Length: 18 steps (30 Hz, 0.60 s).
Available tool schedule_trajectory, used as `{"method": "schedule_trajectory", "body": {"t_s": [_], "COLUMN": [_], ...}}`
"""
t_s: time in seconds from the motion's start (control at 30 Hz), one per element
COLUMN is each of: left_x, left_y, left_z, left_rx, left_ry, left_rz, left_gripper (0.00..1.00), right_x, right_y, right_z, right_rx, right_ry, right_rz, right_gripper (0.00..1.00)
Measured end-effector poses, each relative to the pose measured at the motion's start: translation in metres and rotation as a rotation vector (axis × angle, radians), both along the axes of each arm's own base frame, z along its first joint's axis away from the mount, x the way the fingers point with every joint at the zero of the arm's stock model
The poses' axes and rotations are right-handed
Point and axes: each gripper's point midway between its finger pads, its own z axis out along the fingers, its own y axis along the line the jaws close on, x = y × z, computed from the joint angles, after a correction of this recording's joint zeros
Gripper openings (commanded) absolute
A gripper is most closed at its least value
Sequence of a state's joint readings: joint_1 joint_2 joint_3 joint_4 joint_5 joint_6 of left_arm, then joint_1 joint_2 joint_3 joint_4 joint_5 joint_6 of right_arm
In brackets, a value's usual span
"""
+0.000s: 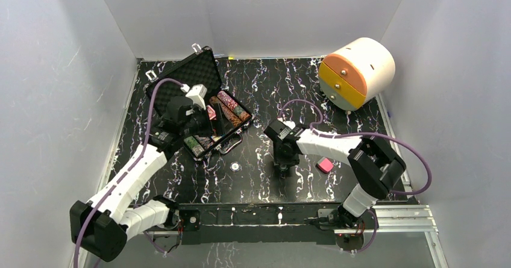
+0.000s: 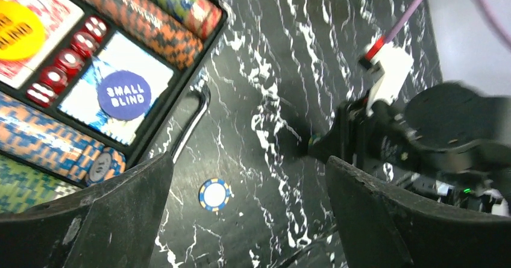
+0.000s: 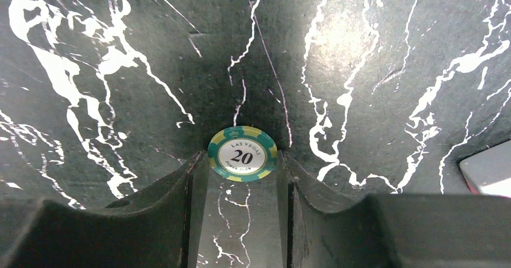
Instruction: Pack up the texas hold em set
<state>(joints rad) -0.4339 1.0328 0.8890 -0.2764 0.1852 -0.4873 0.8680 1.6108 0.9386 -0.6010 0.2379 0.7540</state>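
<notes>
Green poker chip (image 3: 242, 153) tight between right jaws; left jaws wide apart.

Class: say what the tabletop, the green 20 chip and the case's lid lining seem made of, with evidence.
Tabletop: glossy black marble-look surface, with white veins and glare; perhaps laminate.
Green chip: likely plastic or clay composite, with a matte rim and a printed centre label.
Lid lining: dark foam, with a dimpled egg-crate texture.
</notes>
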Motion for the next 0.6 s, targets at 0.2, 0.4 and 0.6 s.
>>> {"method": "schedule_trajectory", "body": {"t_s": [0.2, 0.4, 0.6], "left_x": [-0.021, -0.053, -0.075], "left_y": [-0.021, -0.064, -0.076], "left_z": [-0.057, -0.085, -0.118], "left_rx": [-0.012, -0.047, -0.149], "left_ry": [0.159, 0.211, 0.257], "left_rz": [-0.115, -0.24, -0.22], "left_gripper": [0.86, 0.74, 0.59], "right_x": [0.011, 0.022, 0.027], "right_y": [0.013, 0.031, 0.05], "right_z": [0.016, 0.04, 0.052], "right_rx": [0.088, 0.216, 0.356], "right_ry": [-0.066, -0.125, -0.113], "right_rz": [-0.05, -0.106, -0.176], "right_gripper": [0.45, 0.46, 0.46]}}
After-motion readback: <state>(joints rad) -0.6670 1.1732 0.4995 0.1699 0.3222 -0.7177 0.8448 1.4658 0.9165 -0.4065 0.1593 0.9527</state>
